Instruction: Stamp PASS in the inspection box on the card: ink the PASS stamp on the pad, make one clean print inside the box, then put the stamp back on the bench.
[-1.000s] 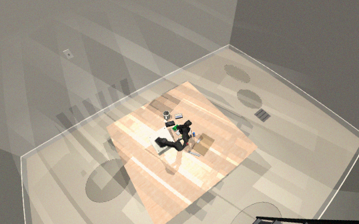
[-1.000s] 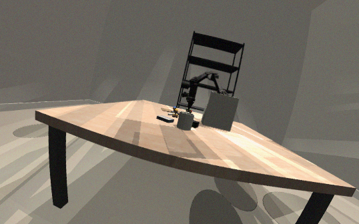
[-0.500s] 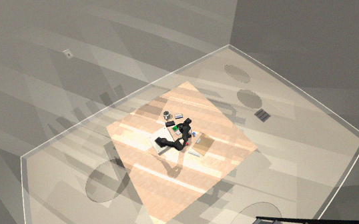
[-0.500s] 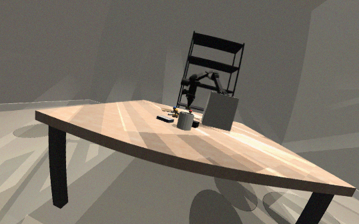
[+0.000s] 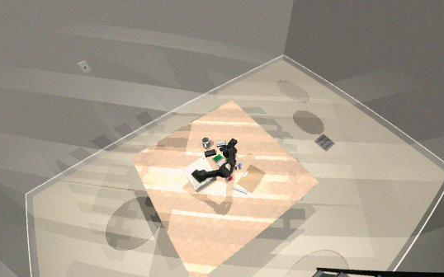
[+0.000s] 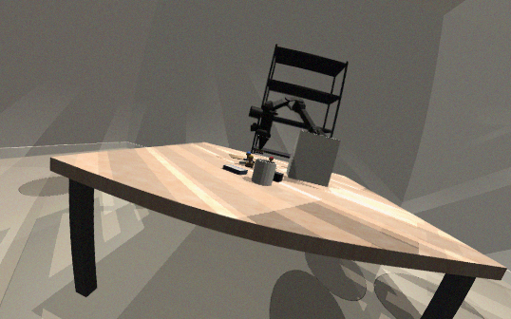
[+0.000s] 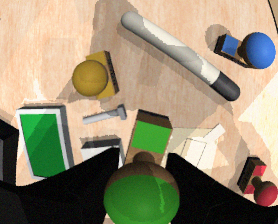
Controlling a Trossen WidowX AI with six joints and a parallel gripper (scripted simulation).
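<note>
My gripper (image 7: 143,159) (image 6: 261,149) is shut on the green stamp (image 7: 141,197), holding it by its neck under the round green knob, above the bench. Its wooden block with a green top points up the wrist view; its print face is hidden. The card (image 7: 177,137) lies just right of the stamp's block in that view, partly hidden by the right finger. Part of its outlined box shows, with no print visible in that part; a white tape piece (image 7: 216,133) is at its corner. The green ink pad (image 7: 42,142) (image 5: 218,158) lies open to the left.
A yellow stamp (image 7: 90,78), bolt (image 7: 105,115), marker (image 7: 172,50), blue stamp (image 7: 260,50) and red stamp (image 7: 265,193) lie around. A grey block (image 7: 101,145) is beside the pad. A cup (image 5: 205,143) (image 6: 263,172), a black box (image 5: 210,152) and a folder (image 5: 252,179) are farther out.
</note>
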